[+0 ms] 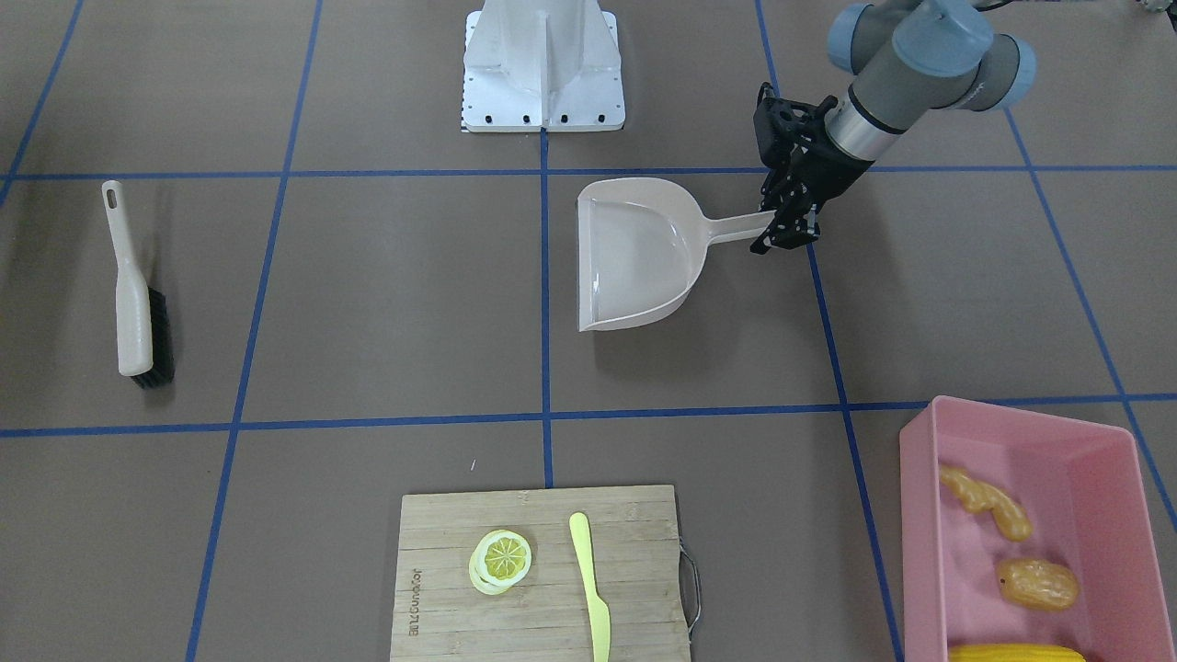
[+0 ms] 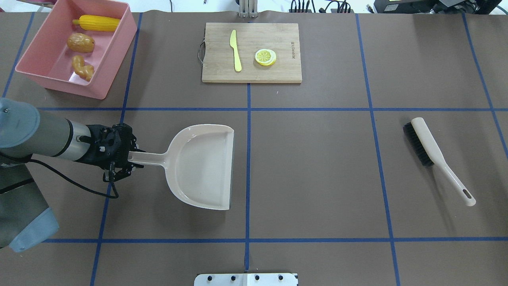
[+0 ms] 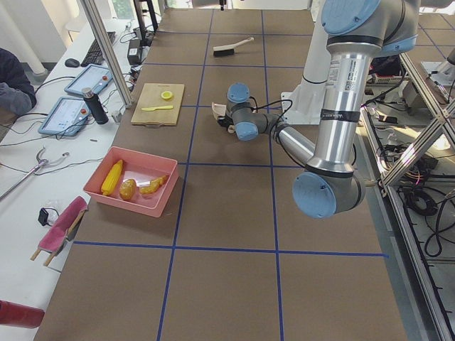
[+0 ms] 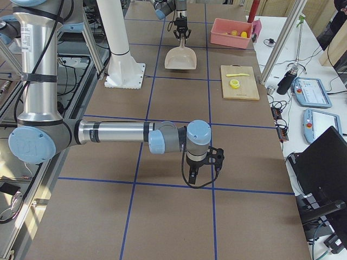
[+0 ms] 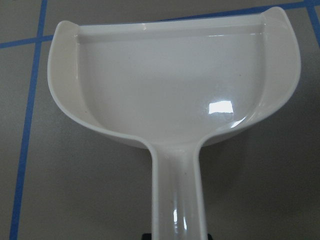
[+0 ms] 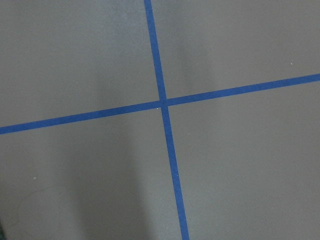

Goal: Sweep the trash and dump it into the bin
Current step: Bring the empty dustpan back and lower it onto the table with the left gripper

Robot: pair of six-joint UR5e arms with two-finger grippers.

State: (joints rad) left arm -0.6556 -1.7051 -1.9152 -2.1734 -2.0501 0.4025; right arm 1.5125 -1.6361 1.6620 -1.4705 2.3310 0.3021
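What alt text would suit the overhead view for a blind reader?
The left pincer grips the handle of an empty beige dustpan mid-table. The corn, potato and ginger sit in the pink bin top left; a brush lies right.

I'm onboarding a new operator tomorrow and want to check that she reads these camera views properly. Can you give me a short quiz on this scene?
1. True or false: the dustpan holds trash.
2. What lies in the pink bin? A) corn cob, potato and ginger root; B) lemon slice and knife; C) brush.
3. Fill in: the left claw is at the dustpan's ____.
Key: 1 false, it is empty. 2 A. 3 handle.
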